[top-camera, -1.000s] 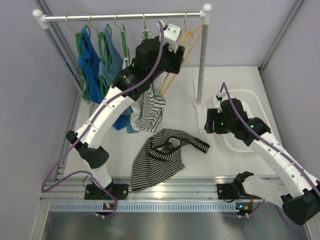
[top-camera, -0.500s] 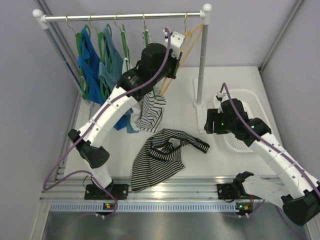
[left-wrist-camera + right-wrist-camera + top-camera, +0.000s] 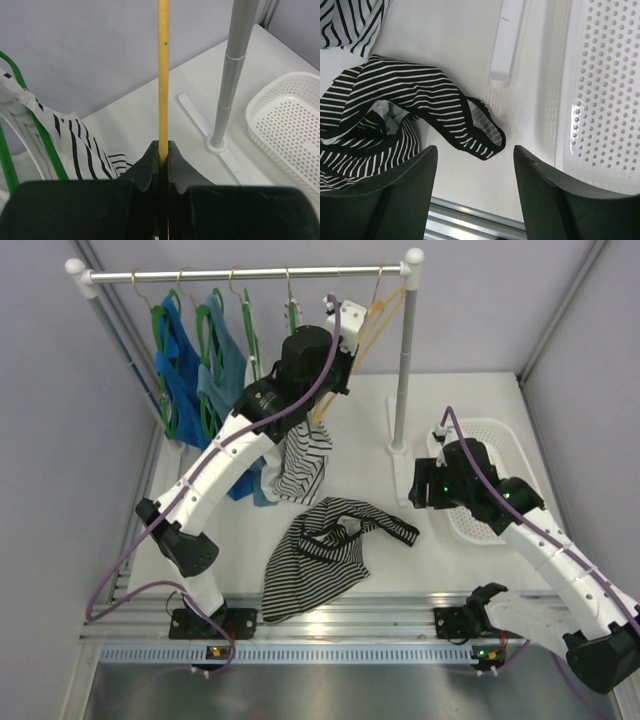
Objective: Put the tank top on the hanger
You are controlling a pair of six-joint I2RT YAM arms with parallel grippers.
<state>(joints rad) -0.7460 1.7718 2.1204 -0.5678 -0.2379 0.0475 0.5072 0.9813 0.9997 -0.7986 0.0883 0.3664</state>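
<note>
While the left gripper reaches up by the clothes rail, its fingers are pressed together on the thin yellow rod of the hanger, which hangs by its hook near the rail's right end. We find the tank top crumpled on the table near the front edge, well apart from the hanger. The right gripper hovers above one black-edged strap, fingers spread wide. Beside it stands a white perforated basket. We see only its dotted floor and wall, and from above the right arm covers part of it. Green hangers carry blue tops, and a paler striped top hangs below the left arm.
</note>
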